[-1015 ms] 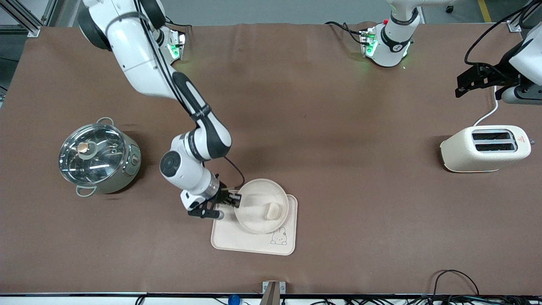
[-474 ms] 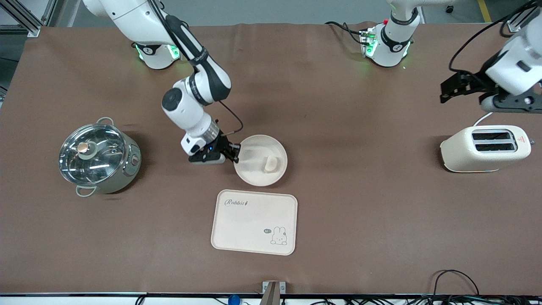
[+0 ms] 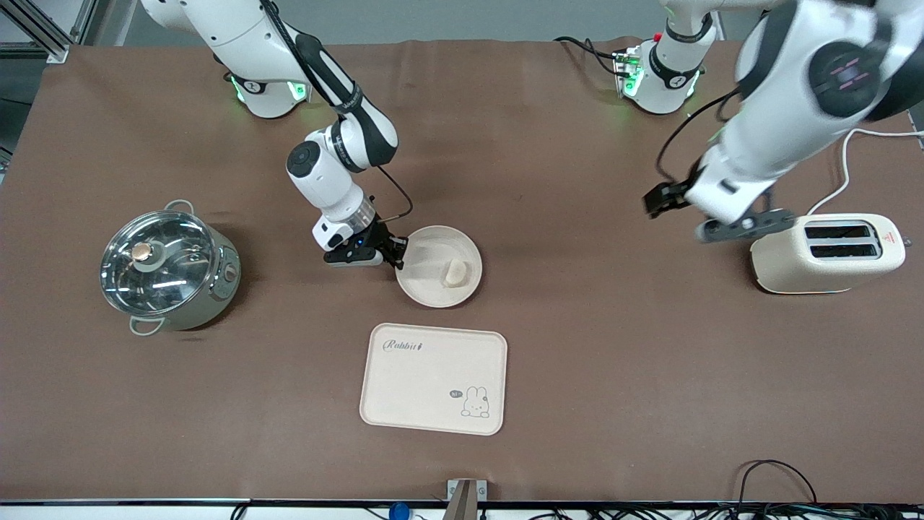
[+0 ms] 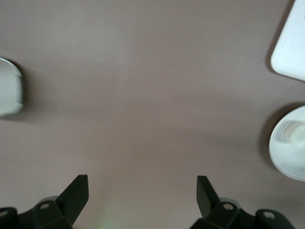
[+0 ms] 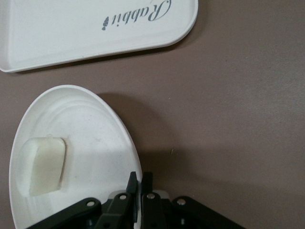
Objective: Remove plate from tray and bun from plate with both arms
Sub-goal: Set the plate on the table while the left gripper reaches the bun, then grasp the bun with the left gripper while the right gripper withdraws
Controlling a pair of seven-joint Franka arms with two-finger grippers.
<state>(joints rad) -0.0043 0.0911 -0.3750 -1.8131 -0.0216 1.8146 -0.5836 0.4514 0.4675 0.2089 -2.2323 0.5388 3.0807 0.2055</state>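
The right pincer (image 3: 395,254) is clamped on the rim of the round plate (image 3: 426,285), mid-desk, farther from the front edge than the rabbit tray (image 3: 433,379). The bun (image 3: 456,273) rests in the plate. The left pincer (image 3: 668,202) hangs with fingers spread over bare desk beside the toaster (image 3: 826,253).

The table cover (image 3: 548,217) looks like matt brown cloth, slightly creased. The pot (image 3: 170,271) is smooth pale grey-green with a glossy glass lid. The plate (image 5: 81,143) and tray (image 3: 433,379) seem smooth matt plastic, perhaps.
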